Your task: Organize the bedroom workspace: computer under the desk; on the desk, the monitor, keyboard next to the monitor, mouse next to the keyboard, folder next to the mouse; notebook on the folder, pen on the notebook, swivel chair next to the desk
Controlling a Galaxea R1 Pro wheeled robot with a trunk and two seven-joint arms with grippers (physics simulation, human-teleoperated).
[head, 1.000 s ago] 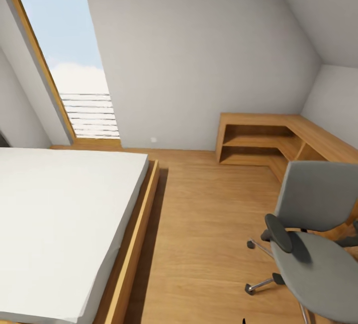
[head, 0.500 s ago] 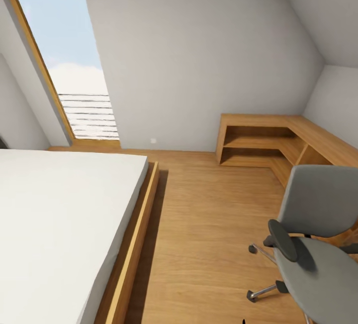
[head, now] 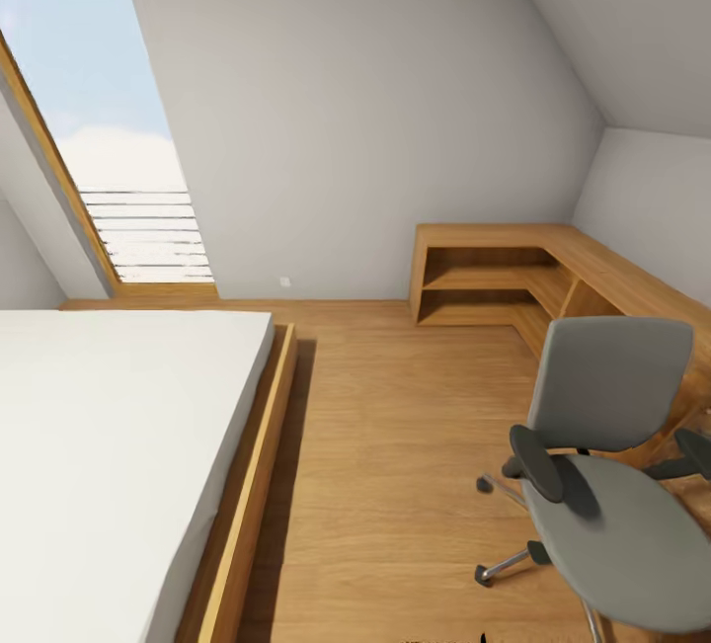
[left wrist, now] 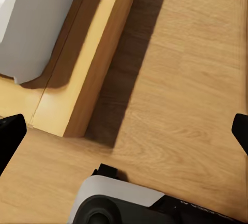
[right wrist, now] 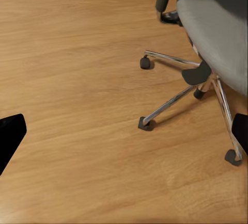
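The grey swivel chair [head: 607, 524] stands on the wood floor at the right, its backrest toward the low cabinet and its seat bare. In the right wrist view its seat [right wrist: 222, 28] and chrome star base [right wrist: 173, 100] lie just beyond my right gripper [right wrist: 124, 133], which is open over bare floor with nothing between its fingertips [right wrist: 10, 136]. My left gripper [left wrist: 124, 136] is open too, hanging above the floor beside the bed's wooden frame [left wrist: 93, 64]. The desk, computer, monitor, keyboard, mouse, folder, notebook and pen are out of view.
A large bed [head: 109, 445] with a white mattress and a raised wooden frame takes up the left. A low light-wood corner cabinet [head: 494, 273] runs along the back right wall. A slanted window [head: 109, 129] is at the far left. Open floor lies between bed and chair.
The whole picture has shifted left and slightly up, so the head camera has turned right. The chair, the bed and the cabinet have kept their places in the room.
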